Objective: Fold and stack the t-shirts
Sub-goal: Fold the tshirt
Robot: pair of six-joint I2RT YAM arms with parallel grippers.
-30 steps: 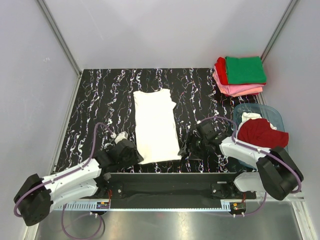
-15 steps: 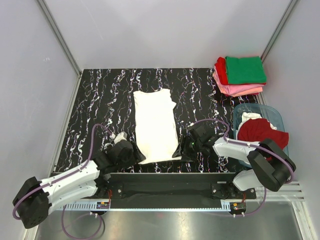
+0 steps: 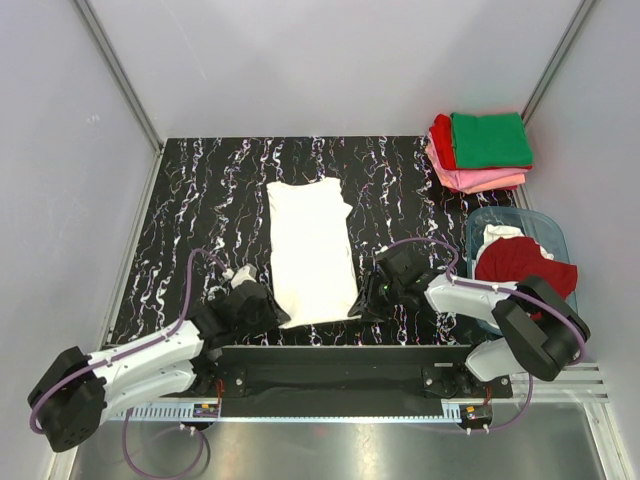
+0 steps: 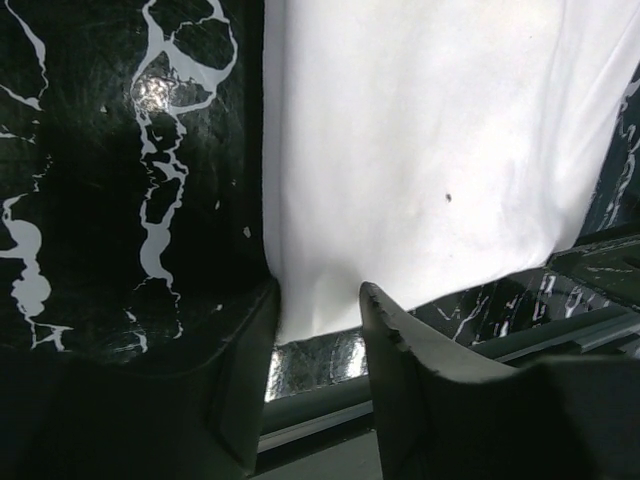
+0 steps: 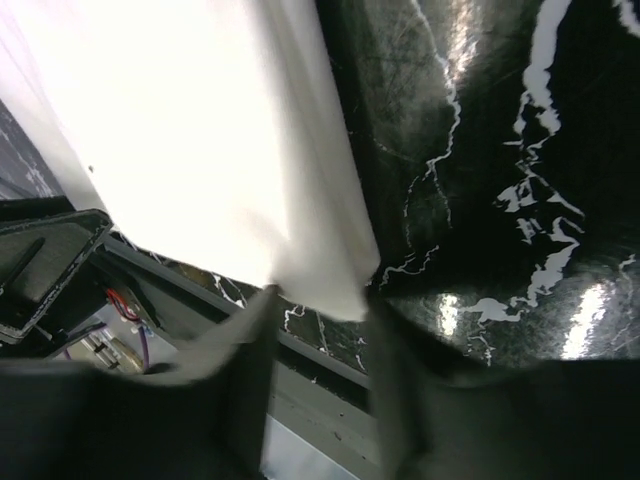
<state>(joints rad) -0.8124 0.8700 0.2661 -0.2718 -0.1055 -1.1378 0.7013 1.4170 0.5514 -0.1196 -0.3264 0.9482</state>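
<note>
A white t-shirt [image 3: 312,250], folded into a long strip, lies flat in the middle of the black marbled table [image 3: 200,200]. My left gripper [image 3: 270,312] is open at its near left corner. In the left wrist view the hem [image 4: 420,180] sits just between the fingertips [image 4: 400,350] of that gripper [image 4: 318,305]. My right gripper [image 3: 362,304] is open at the near right corner. In the right wrist view the cloth corner [image 5: 330,270] hangs between the blurred fingers of that gripper [image 5: 320,305]. Folded green [image 3: 490,140], red [image 3: 442,138] and pink [image 3: 480,181] tees are stacked at the back right.
A translucent blue-grey tub [image 3: 553,233] stands at the right edge, holding a dark red tee [image 3: 525,265] and a white one [image 3: 500,236]. The metal rail of the arm bases [image 3: 340,360] runs along the near table edge, on the near side of both grippers.
My right gripper has moved left to the white shirt's near right corner. My left gripper has stayed at the near left corner. The shirt has not moved.
</note>
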